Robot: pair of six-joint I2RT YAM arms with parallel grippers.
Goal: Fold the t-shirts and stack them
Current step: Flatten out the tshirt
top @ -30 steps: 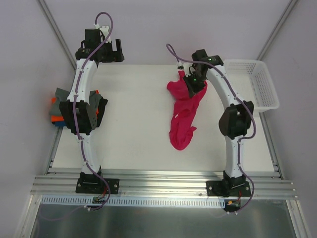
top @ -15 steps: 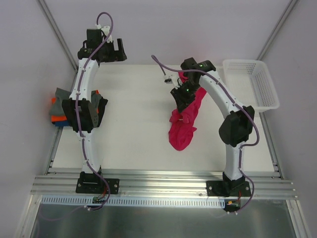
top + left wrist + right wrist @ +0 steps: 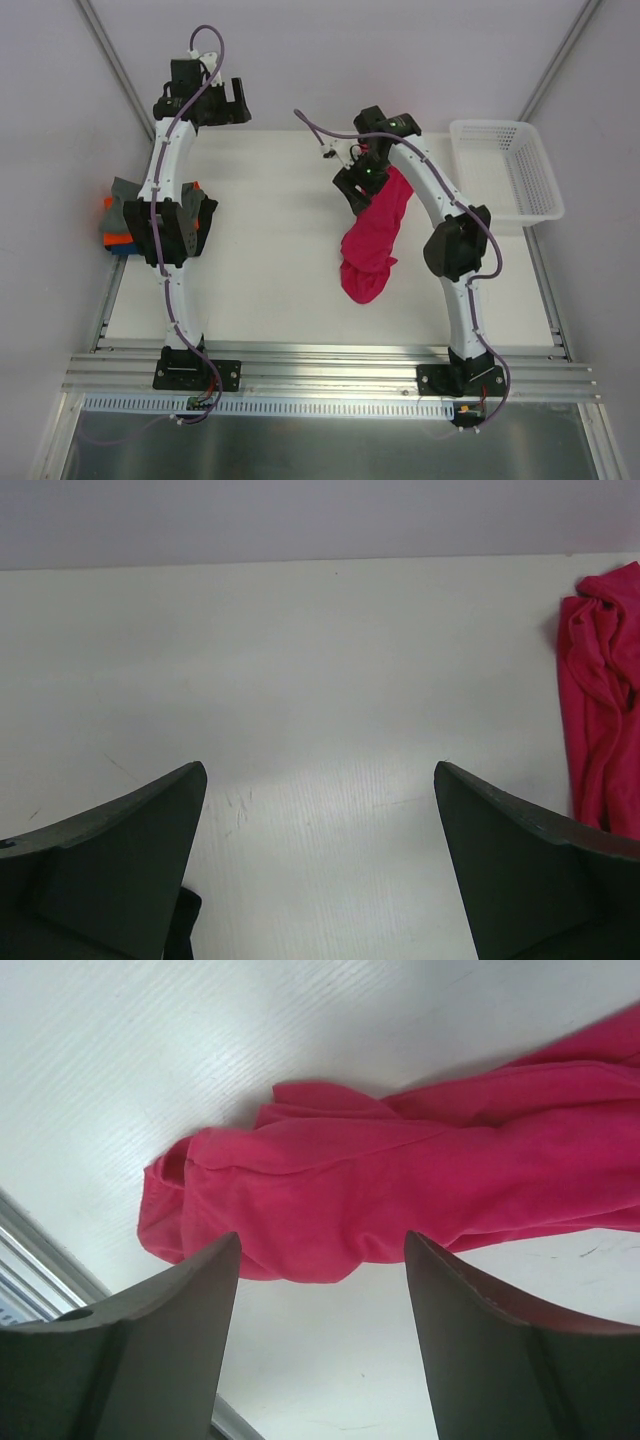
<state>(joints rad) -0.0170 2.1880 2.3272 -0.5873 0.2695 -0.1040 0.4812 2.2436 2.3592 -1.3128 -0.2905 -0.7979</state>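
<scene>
Furthest left, a stack of folded t-shirts (image 3: pixel 122 196) sits at the left edge of the table (image 3: pixel 270 210), about midway along it. Grey, orange and blue layers show, and the elbow of the left arm (image 3: pixel 165 225) covers the stack's right side from above.

Beyond it, the left gripper (image 3: pixel 228 101) hangs over the far left corner of the table. Its wrist view shows its fingers (image 3: pixel 120 860) spread wide with only bare table top between them, gripping nothing.

Slightly right of the table's centre, the magenta t-shirt (image 3: pixel 372 245) lies crumpled in a long bunch, running from the far side toward the near edge, with its near end wider and balled up. It is unfolded and well apart from the stack. In the left wrist view the same shirt shows at the right border, lying on the table.

The right gripper (image 3: pixel 352 186) is at the far end of that bunch, above the cloth. In the right wrist view its fingers (image 3: pixel 160 1350) stand apart, and the shirt lies on the table beyond the gap between them. Nothing is pinched between the tips: this gripper is open and holds nothing.

Furthest right, a white lattice basket (image 3: pixel 538 165) rests at the far right corner of the table, apart from the shirt.
</scene>
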